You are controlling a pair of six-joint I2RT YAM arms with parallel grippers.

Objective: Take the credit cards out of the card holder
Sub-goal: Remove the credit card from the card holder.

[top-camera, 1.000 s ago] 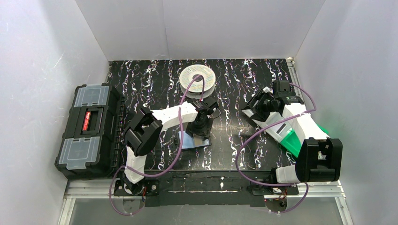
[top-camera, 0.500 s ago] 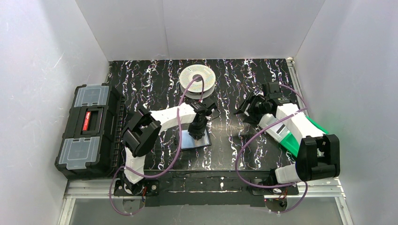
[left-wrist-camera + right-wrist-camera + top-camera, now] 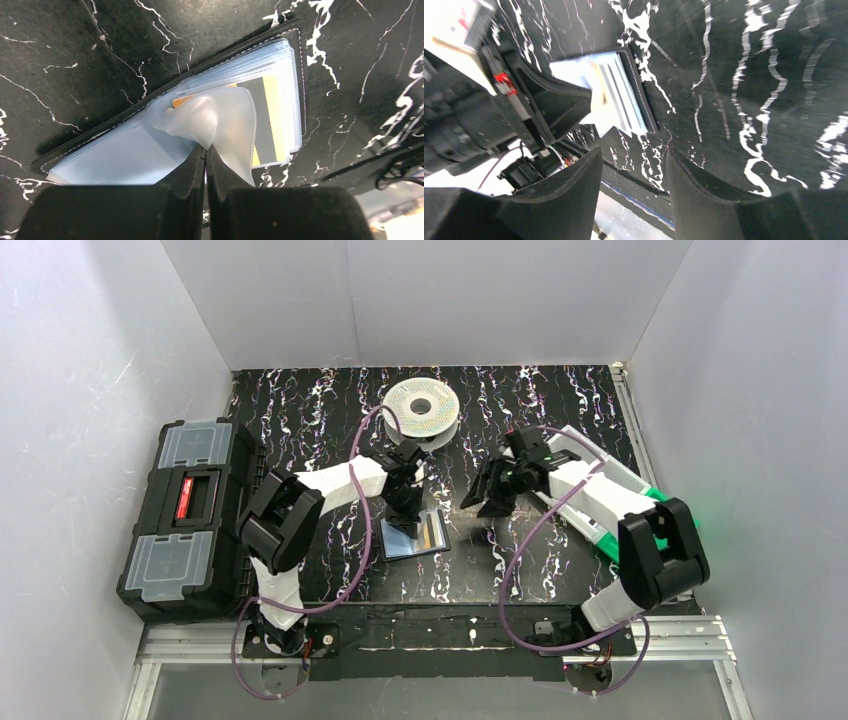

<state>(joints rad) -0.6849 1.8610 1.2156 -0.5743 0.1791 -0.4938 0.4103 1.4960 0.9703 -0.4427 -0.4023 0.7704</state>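
Card holder (image 3: 405,543) lies open on the surface (image 3: 470,580), sleeves up. Left pincer (image 3: 205,148) is clenched on a clear sleeve (image 3: 225,115) at the holder's middle and holds it raised, likely to get at the pocket beneath. Pale yellow card (image 3: 274,115), dark stripe, sits in the holder's right half. Orange card (image 3: 182,101) is mostly hidden under the sleeve. Right pincer (image 3: 633,155) is released and empty to the right of the holder, probably staged to pull a card. Card count is unclear through the stacked plastic. White spool (image 3: 421,405) sits beyond the holder.
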